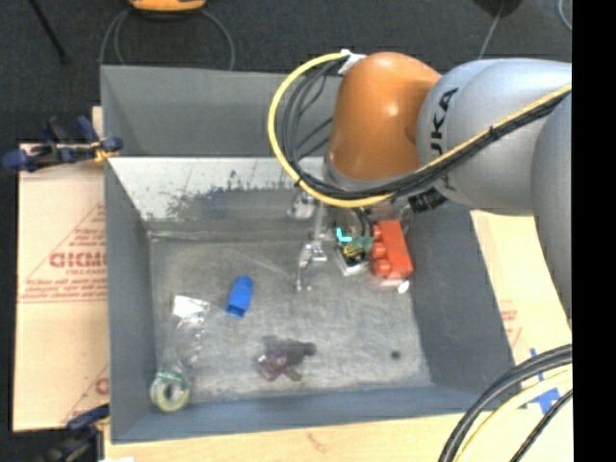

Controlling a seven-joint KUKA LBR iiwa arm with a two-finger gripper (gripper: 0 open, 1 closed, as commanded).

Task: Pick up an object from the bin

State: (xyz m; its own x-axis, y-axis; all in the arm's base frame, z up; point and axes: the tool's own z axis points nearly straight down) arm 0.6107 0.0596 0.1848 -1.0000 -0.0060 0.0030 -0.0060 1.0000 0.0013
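I have the tool (329, 266) low in the bin (125, 287), upper centre of the frame, its fingers apart with nothing between them. A red block (390, 251) lies just to its right, and a blue cap (240, 295) sits well apart to the left. I judge this the approach step. Next I'd centre over the block, then close.

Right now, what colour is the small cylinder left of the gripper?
Blue; the cylinder shows best in the camera view.

Pretty scuffed, matt grey metal bin (130, 306); smooth blue plastic cap (240, 295), crinkly clear plastic wrapper (189, 308), glossy orange arm cover (380, 114).
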